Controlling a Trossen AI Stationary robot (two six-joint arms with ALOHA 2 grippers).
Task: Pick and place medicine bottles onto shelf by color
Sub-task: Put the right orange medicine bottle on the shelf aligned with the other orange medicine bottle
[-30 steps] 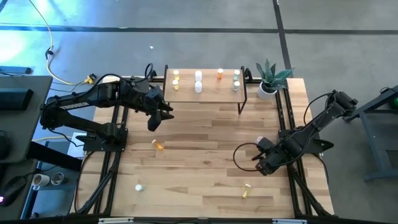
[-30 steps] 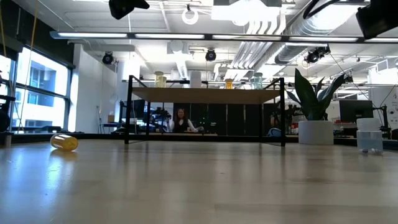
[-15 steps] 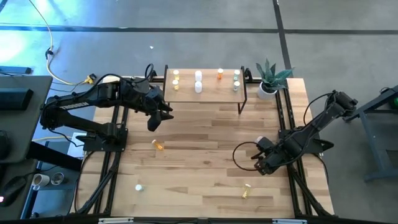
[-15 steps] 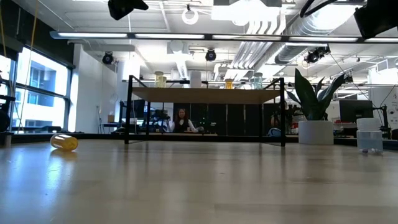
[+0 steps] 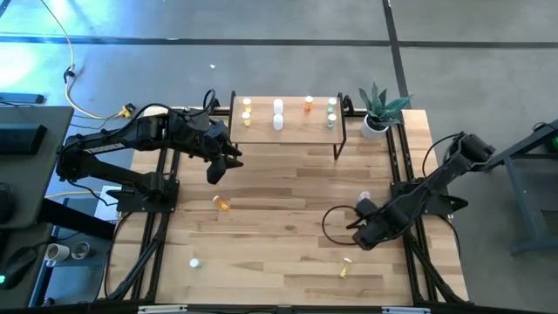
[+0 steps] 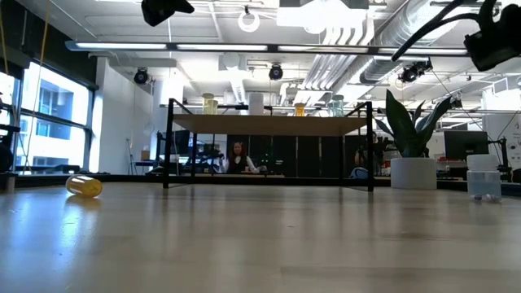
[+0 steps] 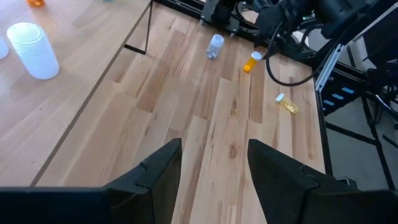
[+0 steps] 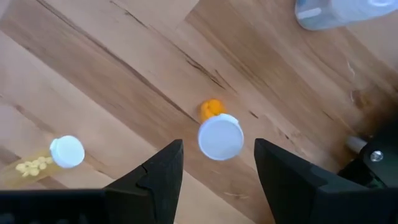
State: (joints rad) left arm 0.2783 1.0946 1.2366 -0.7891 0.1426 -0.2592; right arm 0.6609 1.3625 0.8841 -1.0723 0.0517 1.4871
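The shelf (image 5: 288,131) stands at the table's far edge with several medicine bottles in colour groups: yellow (image 5: 247,109), white (image 5: 278,114), orange (image 5: 308,105) and pale (image 5: 331,113). My right gripper (image 8: 217,177) points down, open, above an upright orange bottle with a white cap (image 8: 220,135), touching nothing. Beside it a clear bottle (image 5: 364,199) stands upright and a yellow bottle (image 5: 345,268) lies on the table. My left gripper (image 5: 214,171) hangs open in the air in front of the shelf's left end.
An orange-yellow bottle (image 5: 222,203) lies on its side left of centre, and a pale bottle (image 5: 193,262) sits near the front left. A potted plant (image 5: 377,109) stands right of the shelf. A black cable loop (image 5: 336,222) lies by my right gripper.
My right gripper has sunk toward the table and shifted a little toward the near edge, uncovering the clear bottle in the high view. Its fingers stay equally apart. No bottle has moved.
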